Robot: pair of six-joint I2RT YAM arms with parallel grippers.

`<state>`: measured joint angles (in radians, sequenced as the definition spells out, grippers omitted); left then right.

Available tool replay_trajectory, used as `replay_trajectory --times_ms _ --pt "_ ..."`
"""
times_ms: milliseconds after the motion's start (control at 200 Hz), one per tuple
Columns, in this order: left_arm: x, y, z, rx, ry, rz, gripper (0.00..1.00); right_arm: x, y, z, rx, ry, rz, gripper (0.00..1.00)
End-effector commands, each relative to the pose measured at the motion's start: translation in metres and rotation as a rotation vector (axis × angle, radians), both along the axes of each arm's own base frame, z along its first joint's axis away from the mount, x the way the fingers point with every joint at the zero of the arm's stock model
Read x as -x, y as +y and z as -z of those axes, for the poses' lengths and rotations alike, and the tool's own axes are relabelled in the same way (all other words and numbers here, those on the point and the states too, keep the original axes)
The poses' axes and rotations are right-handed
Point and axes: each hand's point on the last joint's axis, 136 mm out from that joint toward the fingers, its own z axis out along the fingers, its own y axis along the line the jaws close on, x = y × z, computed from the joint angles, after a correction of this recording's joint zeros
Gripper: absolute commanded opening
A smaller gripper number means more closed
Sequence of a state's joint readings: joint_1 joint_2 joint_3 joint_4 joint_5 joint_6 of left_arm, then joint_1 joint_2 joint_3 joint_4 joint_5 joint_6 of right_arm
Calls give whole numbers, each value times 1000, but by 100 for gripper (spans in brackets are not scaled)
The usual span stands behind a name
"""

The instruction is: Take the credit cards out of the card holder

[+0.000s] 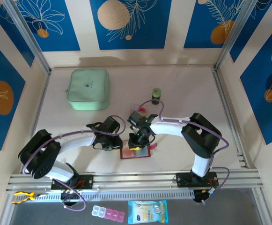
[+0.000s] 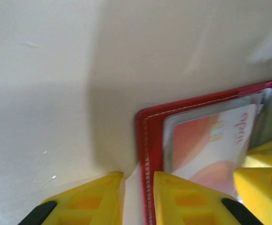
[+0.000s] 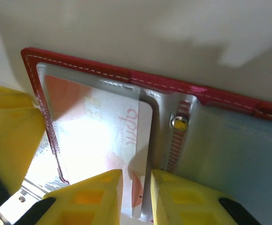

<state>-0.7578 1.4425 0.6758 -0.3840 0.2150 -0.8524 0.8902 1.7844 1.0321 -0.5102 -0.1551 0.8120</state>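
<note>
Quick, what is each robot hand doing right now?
Left gripper: part open at the card holder's edge.
Right gripper: part open at the credit card's edge.

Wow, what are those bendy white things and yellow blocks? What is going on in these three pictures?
Those are two robot arms bolted to a table. One picture looks down from above; the other two come from a small camera on each wrist, so the yellow blocks are gripper fingers up close. On the table lie a mint-green pouch, a small bottle and an open red card holder. The left gripper is part open at the holder's edge; the right gripper is part open at a credit card in its clear sleeve.
</note>
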Motion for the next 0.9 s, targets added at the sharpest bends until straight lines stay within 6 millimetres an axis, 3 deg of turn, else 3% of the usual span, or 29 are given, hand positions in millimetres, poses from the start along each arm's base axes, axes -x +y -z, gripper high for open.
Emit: replay_trajectory --times_ms 0,210,285,500,895 --pt "-2 2 -14 -22 -31 27 23 3 -6 -3 27 -9 -5 25" --pt "-6 -13 -29 66 -48 27 22 3 4 -14 -97 4 22 24" --pt "-6 -20 -32 94 -45 30 18 2 5 -16 -136 15 37 24" --pt "0 -23 -15 60 -5 51 7 0 2 -11 -163 43 63 21" --pt "7 -12 9 -1 36 46 2 3 -1 1 -176 91 81 19"
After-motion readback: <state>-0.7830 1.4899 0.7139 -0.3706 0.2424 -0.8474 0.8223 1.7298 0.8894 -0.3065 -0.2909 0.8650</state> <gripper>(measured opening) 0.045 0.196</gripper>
